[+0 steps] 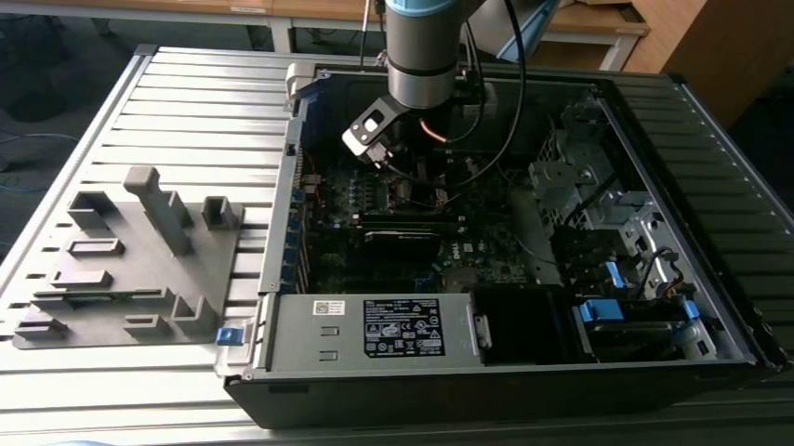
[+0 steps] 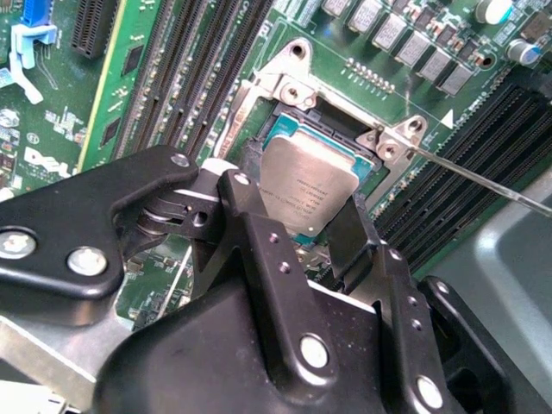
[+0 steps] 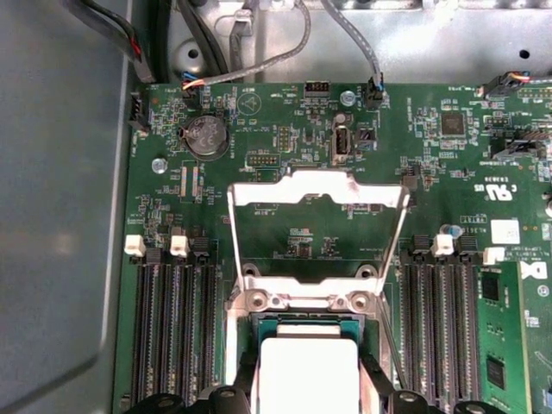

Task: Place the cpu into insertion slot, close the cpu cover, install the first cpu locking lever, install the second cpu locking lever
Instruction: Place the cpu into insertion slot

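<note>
A ribbed grey metal table (image 1: 186, 102) is carrying an open black computer case (image 1: 496, 390), lying on its side toward the exterior view's right. A grey fixture plate (image 1: 137, 269) with upright posts and slots is sitting on the table just beside it, on the exterior view's left.

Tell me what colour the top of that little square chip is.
Dull silver-grey metal; the cpu shows best in the second wrist view.
</note>
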Controlling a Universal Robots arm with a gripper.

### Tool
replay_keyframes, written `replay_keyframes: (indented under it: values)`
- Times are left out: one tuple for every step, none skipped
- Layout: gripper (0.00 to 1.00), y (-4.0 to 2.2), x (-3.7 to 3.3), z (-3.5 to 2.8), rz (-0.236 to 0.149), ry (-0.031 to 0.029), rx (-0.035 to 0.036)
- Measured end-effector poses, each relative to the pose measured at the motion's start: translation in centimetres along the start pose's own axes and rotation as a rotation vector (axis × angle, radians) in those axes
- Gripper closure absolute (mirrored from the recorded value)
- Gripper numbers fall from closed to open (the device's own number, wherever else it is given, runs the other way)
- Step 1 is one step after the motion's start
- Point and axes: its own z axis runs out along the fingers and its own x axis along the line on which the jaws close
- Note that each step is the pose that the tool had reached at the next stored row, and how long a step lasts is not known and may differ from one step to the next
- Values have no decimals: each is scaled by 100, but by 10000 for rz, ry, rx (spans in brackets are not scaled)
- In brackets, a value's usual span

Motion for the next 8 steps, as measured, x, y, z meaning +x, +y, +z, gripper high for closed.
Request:
replay_keyframes:
  values:
    - [46,1,0,0,0,0,0]
    - [46,1,0,0,0,-1,1]
    - [46,2,1,0,-1,-1,1]
    - [46,2,1,0,-1,0,0]
    - [46,2,1,0,-1,-1,0]
    - [46,2,1,0,-1,-1,1]
    - [46,2,1,0,-1,-1,0]
    - [46,2,1,0,-1,-1,0]
